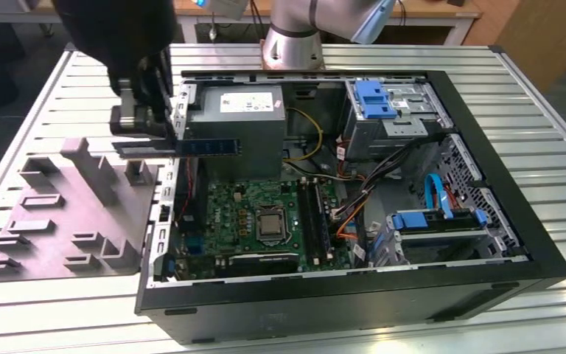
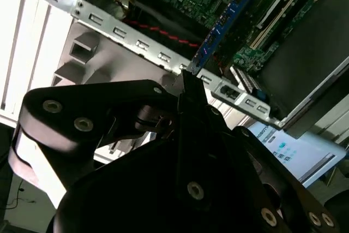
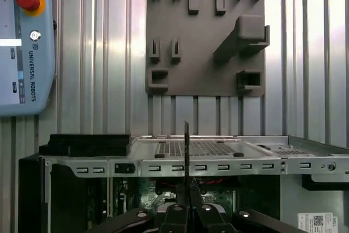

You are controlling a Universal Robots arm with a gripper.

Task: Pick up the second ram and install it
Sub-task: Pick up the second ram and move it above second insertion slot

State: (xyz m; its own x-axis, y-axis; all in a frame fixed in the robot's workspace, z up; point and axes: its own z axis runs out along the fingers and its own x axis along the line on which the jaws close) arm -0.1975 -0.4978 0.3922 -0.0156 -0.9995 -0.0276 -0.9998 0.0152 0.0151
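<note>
Dark-blue and thin, the second ram (image 1: 212, 147) hangs level over the computer case (image 1: 362, 295) wall on the exterior view's left, pinched near its middle by the gripper (image 1: 167, 144). It looks light, stiff and fragile, best held by its edges.

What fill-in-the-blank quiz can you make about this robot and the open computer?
1. The hand holds the second ram, a flat stick coloured dark ____.
2. The motherboard inside the computer case is coloured ____.
3. The grey holder plate lies beside the case, on the exterior view's ____.
Missing words: blue; green; left.
</note>
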